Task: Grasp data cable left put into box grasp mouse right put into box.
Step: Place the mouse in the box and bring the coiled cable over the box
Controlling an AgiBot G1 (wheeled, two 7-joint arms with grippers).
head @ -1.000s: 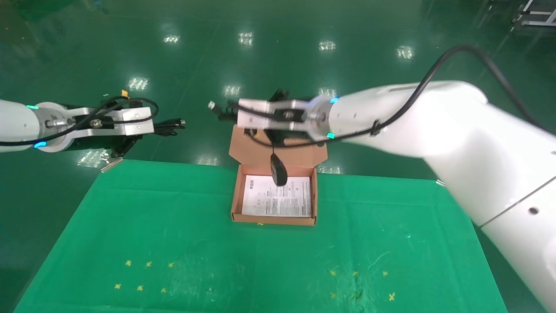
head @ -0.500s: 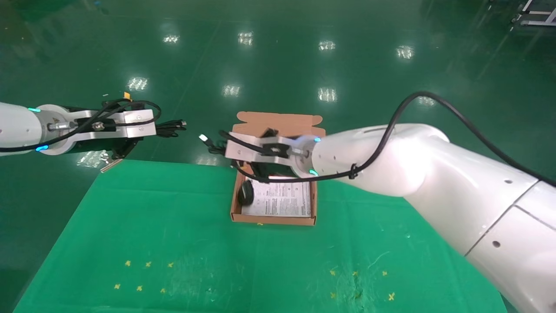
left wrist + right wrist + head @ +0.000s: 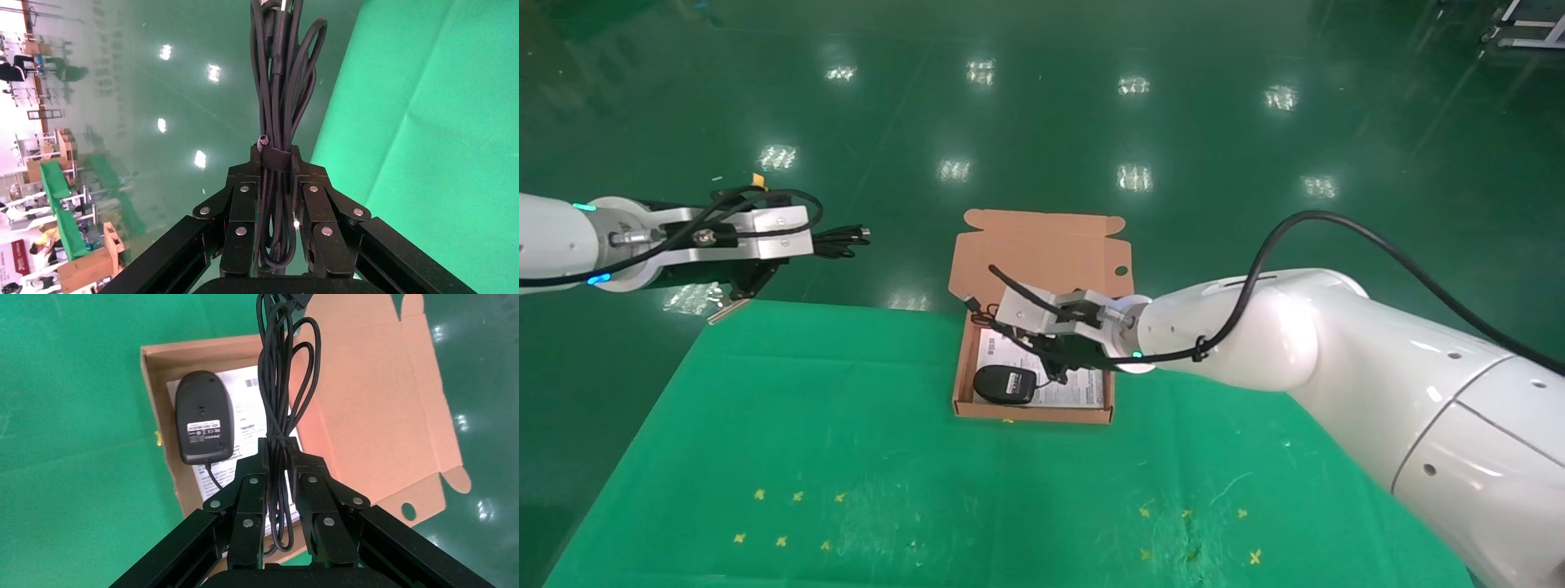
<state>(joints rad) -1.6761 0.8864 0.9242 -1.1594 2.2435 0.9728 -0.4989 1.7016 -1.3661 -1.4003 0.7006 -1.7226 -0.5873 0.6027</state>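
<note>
The black mouse (image 3: 1004, 384) lies belly up on the white sheet in the near left corner of the cardboard box (image 3: 1034, 414). In the right wrist view the mouse (image 3: 204, 424) shows its label, and its thin cord runs up into a coiled bundle (image 3: 281, 386). My right gripper (image 3: 280, 447) is shut on that bundle, low over the box (image 3: 153, 416). In the head view this gripper (image 3: 1009, 331) hovers above the box's middle. My left gripper (image 3: 801, 242) hangs off the table's far left, shut on the data cable (image 3: 839, 238), a strapped black bundle (image 3: 278, 79).
The box's flap lid (image 3: 1042, 253) lies open toward the far side. Green cloth (image 3: 846, 474) covers the table, with small yellow marks near the front. Beyond the table's far edge is glossy green floor (image 3: 1042, 122).
My right arm came down toward the box, and the mouse, which hung by its cord above the box, now lies on the box bottom. The left arm held still.
</note>
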